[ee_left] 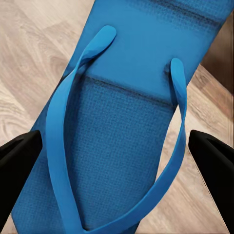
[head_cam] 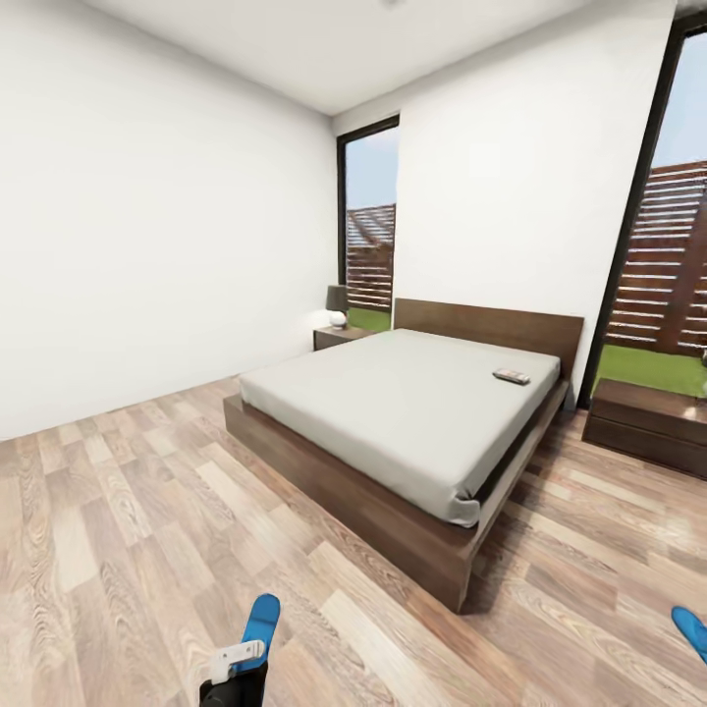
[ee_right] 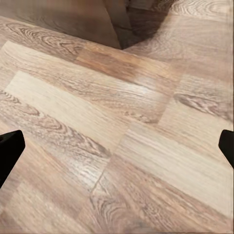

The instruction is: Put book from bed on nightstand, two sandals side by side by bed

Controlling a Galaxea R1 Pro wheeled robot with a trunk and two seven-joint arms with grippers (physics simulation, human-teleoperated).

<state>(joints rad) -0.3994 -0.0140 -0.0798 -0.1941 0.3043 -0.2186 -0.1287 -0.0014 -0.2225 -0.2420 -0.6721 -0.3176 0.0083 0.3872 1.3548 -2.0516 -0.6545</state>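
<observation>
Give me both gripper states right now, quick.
Left gripper: closed, fingers either side of a blue sandal, holding it.
Right gripper: open, empty, over bare wood floor.

bright blue flip-flop sandals point(head_cam: 261, 621): 2 | dark-brown wooden nightstands point(head_cam: 339, 337): 2 | dark-framed off-white bed point(head_cam: 412, 412): 1 | small dark paperback book point(head_cam: 511, 376): 1 | grey-shaded lamp point(head_cam: 338, 304): 1

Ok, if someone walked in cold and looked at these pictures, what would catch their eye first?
Probably the big bed with its bare off-white mattress, filling the middle of the room, with a small book lying near the headboard. Next, the bright blue sandal seen close up between the closed left gripper fingers, and a second blue sandal on the wood floor at the far right edge.
</observation>
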